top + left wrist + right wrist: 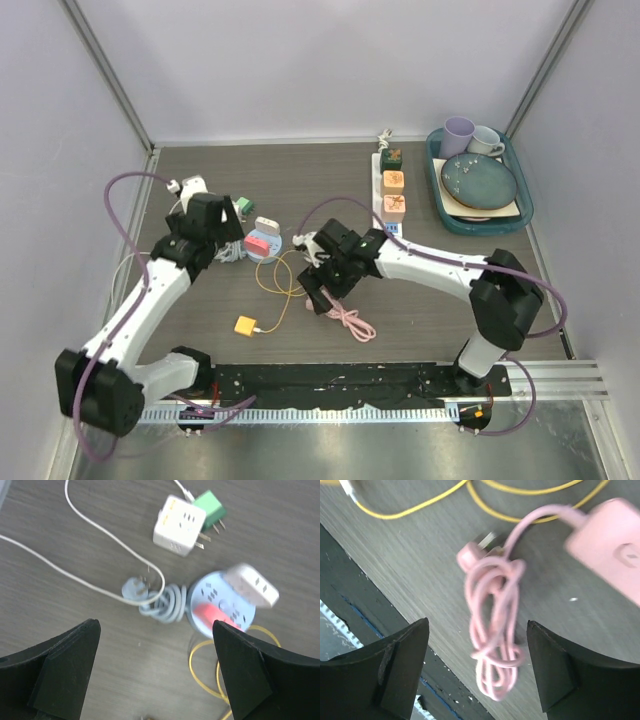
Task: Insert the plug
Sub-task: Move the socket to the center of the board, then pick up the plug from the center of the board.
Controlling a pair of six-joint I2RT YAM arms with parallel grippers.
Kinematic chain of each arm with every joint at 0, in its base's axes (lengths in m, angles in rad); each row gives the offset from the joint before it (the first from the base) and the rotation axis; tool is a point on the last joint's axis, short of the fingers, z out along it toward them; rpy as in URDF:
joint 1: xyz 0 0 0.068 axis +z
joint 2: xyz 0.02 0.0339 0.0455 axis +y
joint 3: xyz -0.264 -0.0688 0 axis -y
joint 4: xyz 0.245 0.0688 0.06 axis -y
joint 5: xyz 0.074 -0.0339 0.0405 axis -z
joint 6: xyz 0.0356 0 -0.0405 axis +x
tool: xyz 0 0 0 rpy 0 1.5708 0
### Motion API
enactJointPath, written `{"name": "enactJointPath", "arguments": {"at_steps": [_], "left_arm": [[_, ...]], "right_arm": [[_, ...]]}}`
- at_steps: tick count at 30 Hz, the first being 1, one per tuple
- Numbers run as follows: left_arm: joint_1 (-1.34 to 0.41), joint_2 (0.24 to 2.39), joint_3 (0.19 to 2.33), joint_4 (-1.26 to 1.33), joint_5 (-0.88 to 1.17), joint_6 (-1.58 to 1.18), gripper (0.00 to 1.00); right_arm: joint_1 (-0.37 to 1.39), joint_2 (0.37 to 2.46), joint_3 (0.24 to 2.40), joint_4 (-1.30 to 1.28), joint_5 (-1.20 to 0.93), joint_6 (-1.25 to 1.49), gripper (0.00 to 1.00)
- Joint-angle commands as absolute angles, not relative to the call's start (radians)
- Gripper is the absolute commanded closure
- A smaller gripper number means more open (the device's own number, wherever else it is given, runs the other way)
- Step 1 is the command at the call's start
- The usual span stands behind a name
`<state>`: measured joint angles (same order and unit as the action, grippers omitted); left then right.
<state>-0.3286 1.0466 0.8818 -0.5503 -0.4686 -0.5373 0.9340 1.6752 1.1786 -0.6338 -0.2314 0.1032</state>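
Over table centre, top view: right gripper is hung low just above a pink coiled cable, and left gripper is moving beside the round socket hub. Power strip w/ cube adapters is set further back next to a tray of dishes, well apart from both grippers. A yellow cable is looped between the arms. Each arm is judged to be posed over its own cable so neither has to reach across. Left wrist view: fingers are spread fully and nothing is pinched. A grey plug is laid flat ahead of the gap, and its short coil is bunched against the hub's side. A red block and a white adapter are seated on the hub. A white cube adapter and a green adapter are left further off. Right wrist view: fingers are spread w/ nothing held. Pink plug is lain on its side at the head of the coil, roughly centred in the gap but ahead of the fingertips and not touched. A pink block is seen at the cable's other end, too blurred for its type to be told. Pink plug is judged the task's thing, not yet inserted anywhere; the strip's free sockets are judged the probable target.
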Motion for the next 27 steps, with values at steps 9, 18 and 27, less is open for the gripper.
{"name": "enactJointPath", "arguments": {"at_steps": [9, 18, 27], "left_arm": [[-0.134, 1.635, 1.36, -0.589, -0.307, -0.41, 0.0], [-0.094, 1.873, 1.528, -0.687, -0.196, -0.368, 0.03], [-0.094, 1.977, 1.597, -0.719, -0.158, -0.351, 0.13]], "right_arm": [[0.707, 1.45, 1.029, -0.456, -0.251, 0.136, 0.16], [0.629, 1.434, 0.956, -0.416, -0.273, 0.132, 0.16], [0.617, 1.459, 0.942, -0.403, -0.27, 0.127, 0.17]]}}
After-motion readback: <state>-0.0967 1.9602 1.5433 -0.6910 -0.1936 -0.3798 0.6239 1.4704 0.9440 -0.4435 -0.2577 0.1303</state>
